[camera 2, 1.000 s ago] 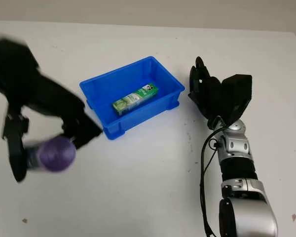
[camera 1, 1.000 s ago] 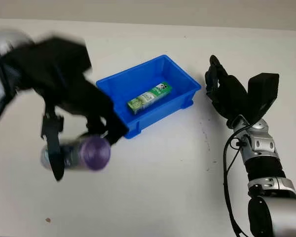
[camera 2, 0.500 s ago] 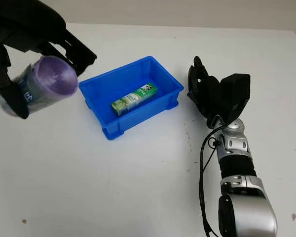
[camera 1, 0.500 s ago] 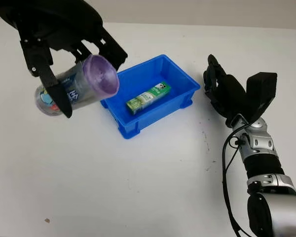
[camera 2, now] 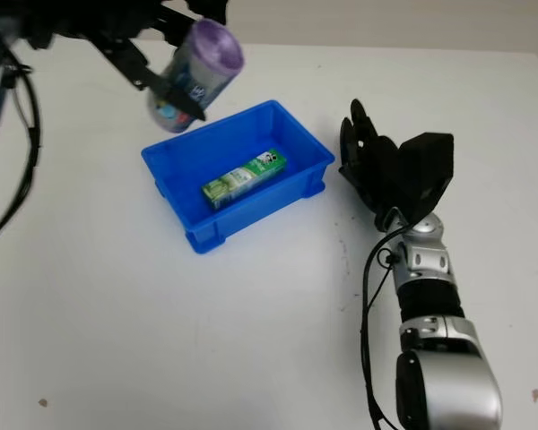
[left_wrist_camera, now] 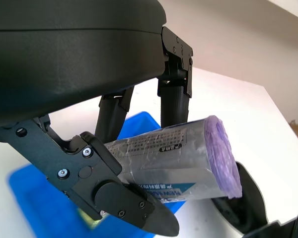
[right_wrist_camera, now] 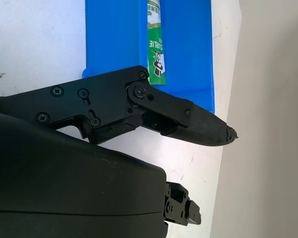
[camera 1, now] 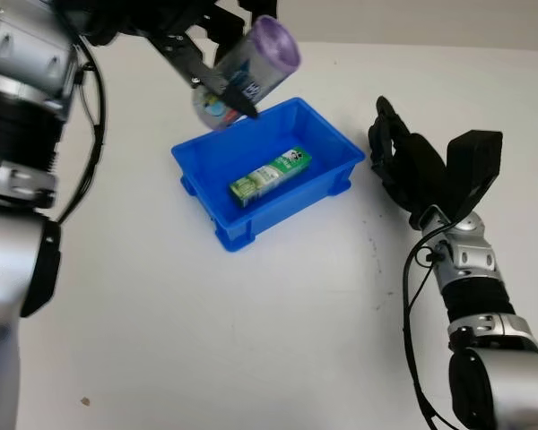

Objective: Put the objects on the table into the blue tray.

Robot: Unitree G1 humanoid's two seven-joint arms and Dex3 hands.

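Gripping purple-capped tube w/ L hand over blue tray | green carton inside, text unreadable

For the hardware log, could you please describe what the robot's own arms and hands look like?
Both hands, the left hand and the right hand, are matte black with jointed three-finger links fastened by visible screws. The forearms are silver-grey metal in ringed segments with black joint bands. Thin black cables run loosely alongside each arm. No markings are readable.
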